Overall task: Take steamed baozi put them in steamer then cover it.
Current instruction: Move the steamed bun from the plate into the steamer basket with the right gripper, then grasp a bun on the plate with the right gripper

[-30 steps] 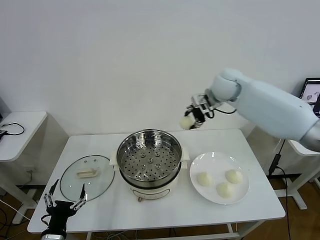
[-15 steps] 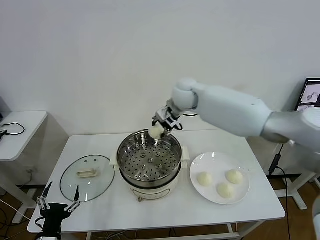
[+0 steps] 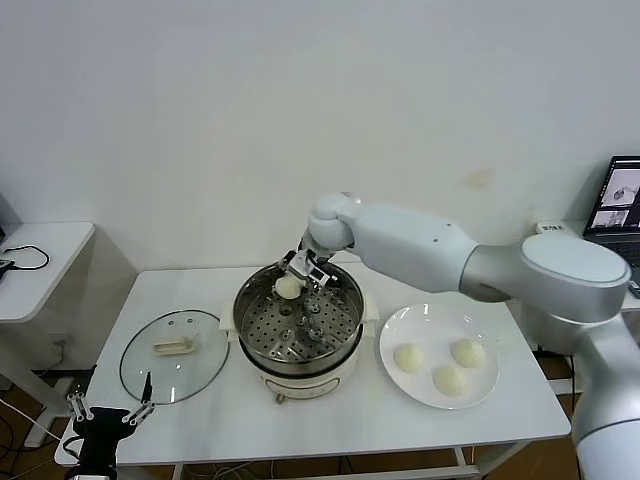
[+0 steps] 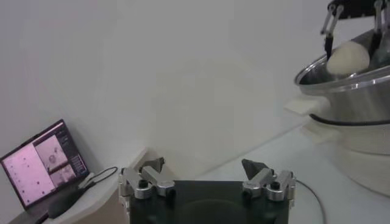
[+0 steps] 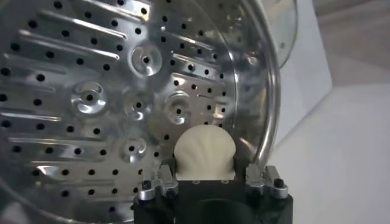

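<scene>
The steel steamer (image 3: 298,322) stands mid-table on its cream base, its perforated tray (image 5: 97,97) bare. My right gripper (image 3: 300,272) is shut on a cream-white baozi (image 3: 288,287) and holds it just inside the steamer's far rim, above the tray; the same baozi (image 5: 204,153) shows between the jaws in the right wrist view. Three more baozi (image 3: 410,358) (image 3: 467,351) (image 3: 449,379) lie on the white plate (image 3: 440,320) to the right. The glass cover (image 3: 175,352) lies flat left of the steamer. My left gripper (image 3: 104,416) is open and empty, low at the table's front left corner.
A small white side table (image 3: 40,255) with a cable stands at the far left. A laptop screen (image 3: 622,195) sits at the far right. In the left wrist view the steamer's side (image 4: 353,97) and the held baozi (image 4: 347,58) show at a distance.
My right arm has swung left and down, bringing the baozi from above the table's far side to inside the steamer's rim. My left gripper has shifted slightly.
</scene>
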`<state>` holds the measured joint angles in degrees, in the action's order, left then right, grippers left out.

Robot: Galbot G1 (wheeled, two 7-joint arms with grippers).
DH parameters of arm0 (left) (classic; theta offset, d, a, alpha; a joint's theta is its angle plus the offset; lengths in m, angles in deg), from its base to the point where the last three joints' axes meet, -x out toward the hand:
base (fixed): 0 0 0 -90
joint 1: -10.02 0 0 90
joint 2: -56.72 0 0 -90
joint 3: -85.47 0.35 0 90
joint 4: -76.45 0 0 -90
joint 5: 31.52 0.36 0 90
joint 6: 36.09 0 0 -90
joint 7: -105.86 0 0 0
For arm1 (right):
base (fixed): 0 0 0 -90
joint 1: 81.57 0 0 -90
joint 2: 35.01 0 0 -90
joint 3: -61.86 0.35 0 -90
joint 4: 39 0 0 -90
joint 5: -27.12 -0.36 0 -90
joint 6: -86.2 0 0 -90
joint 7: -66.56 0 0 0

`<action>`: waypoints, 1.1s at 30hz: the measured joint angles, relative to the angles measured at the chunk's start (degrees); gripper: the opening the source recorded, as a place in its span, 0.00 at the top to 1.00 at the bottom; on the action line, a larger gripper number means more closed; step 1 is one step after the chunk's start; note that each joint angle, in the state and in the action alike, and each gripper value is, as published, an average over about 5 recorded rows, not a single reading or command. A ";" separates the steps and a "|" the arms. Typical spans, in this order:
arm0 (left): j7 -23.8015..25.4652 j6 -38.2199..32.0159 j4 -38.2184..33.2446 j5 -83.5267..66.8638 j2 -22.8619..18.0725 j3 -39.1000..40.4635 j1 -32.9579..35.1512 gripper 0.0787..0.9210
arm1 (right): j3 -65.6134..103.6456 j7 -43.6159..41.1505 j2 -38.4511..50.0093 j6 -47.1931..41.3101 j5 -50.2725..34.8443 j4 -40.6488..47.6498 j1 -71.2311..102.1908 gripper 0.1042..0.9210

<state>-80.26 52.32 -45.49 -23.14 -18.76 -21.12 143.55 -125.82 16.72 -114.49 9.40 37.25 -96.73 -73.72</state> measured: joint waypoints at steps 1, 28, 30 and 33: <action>0.00 0.00 -0.01 0.00 -0.02 0.00 -0.04 0.12 | 0.02 0.30 -0.25 0.70 0.91 0.48 0.27 0.41; 0.24 0.08 -1.34 0.09 0.22 0.34 0.18 0.12 | -0.63 -3.42 4.42 -1.51 -3.50 -5.70 -5.60 0.12; 0.31 0.13 -1.39 0.05 0.43 0.44 0.10 0.12 | -0.54 -4.90 6.36 -4.65 -5.80 -7.84 -7.22 0.12; 0.44 0.24 -1.28 -0.08 0.81 0.50 -0.18 0.12 | -0.29 -6.77 9.99 -9.65 -9.01 -11.22 -9.29 0.12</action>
<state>-79.83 52.55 -46.77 -23.22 -17.95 -20.61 143.38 -126.11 9.94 -104.50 -0.25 28.24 -107.95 -83.01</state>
